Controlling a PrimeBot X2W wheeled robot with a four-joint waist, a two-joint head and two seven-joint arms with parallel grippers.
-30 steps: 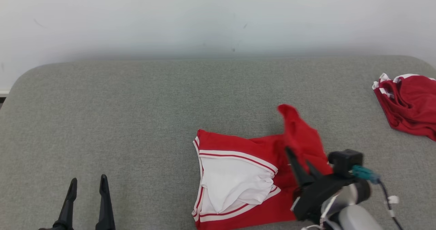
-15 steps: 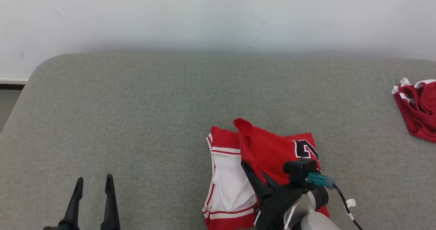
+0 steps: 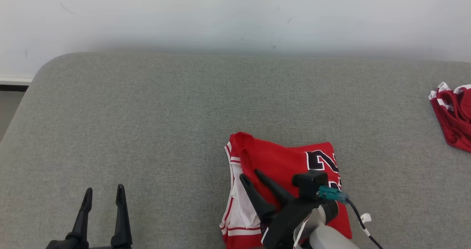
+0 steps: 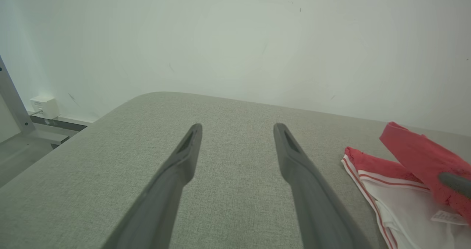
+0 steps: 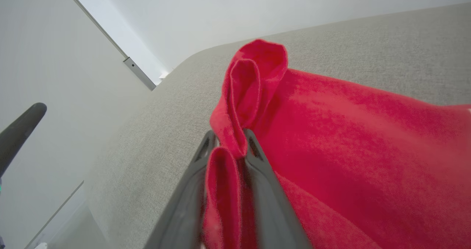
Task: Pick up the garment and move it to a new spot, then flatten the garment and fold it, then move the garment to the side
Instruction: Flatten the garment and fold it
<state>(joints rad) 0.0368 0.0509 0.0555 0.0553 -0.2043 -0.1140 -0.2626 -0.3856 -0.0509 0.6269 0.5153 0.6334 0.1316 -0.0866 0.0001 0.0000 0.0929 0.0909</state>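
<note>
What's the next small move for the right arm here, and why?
Probably open the right gripper fully and draw it back low. The red jersey already lies folded over on the grey surface, its numbered side up, yet the right wrist view shows a fold of cloth between the jaws. Lifting away before letting go would likely drag the fold open.

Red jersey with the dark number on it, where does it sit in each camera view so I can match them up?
Head view: the red jersey lies lower centre-right, folded.
Left wrist view: the red jersey is at the right edge, lower half.
Right wrist view: the red jersey spans the right half, a fold between the right gripper fingers.
Shared landmark: the grey cushioned surface under it, white wall behind.
</note>
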